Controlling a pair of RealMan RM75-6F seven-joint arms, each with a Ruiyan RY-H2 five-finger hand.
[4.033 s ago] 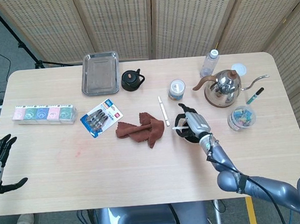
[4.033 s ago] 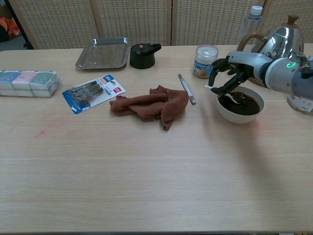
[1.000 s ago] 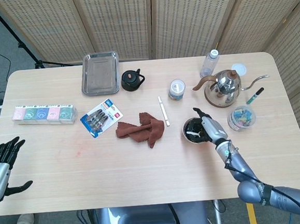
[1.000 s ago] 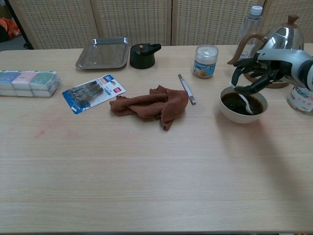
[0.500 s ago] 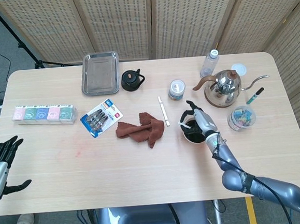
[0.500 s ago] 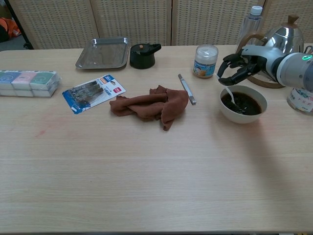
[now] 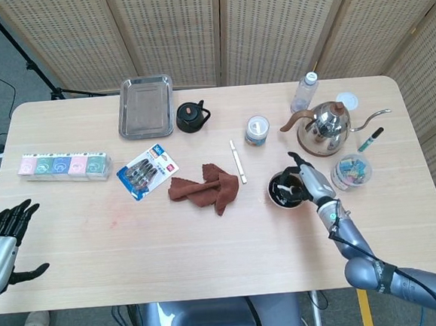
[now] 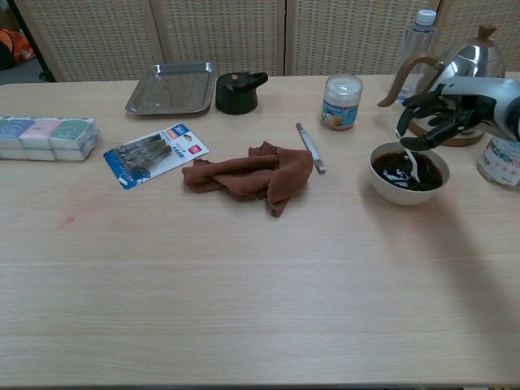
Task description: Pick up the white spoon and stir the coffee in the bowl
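Far lower left in the head view: left hand (image 7: 0, 248) idle over the table edge, fingers spread, holding nothing. Right of centre: bowl (image 8: 408, 173) of coffee, white spoon (image 8: 412, 166) dipped in, pinched by right hand (image 8: 443, 111) above the rim. Stirring step under way, by the look of it; next, sweeping the spoon round without tipping the bowl.

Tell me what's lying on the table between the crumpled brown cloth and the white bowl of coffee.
A slim silver pen-like stick lies between the brown cloth and the white bowl, nearer the cloth; the chest view shows it best.
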